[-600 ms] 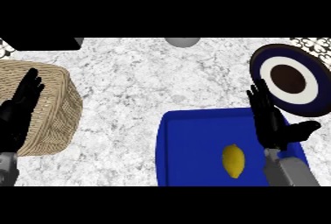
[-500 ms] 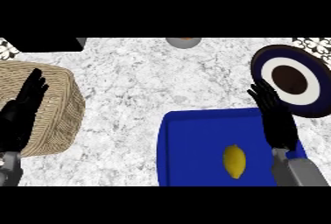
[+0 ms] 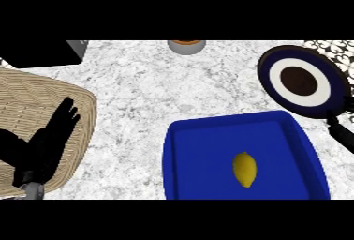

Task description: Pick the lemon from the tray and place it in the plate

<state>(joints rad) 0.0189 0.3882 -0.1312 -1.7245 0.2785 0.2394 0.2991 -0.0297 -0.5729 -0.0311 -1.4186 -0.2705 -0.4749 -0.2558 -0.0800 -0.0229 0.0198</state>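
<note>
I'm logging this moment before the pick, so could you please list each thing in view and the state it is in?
lemon: lying in the tray, not held.
tray: on the counter, holding only the lemon.
plate: nothing on it.
left hand: open, over the wicker basket, resting.
right hand: only a sliver at the right edge; fingers hidden.

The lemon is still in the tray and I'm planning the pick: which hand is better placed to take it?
Probably the right. The lemon lies in the blue tray at the view's right, below the plate; the right hand shows at the right edge beside them. The left hand rests open over the wicker basket, far left.
</note>
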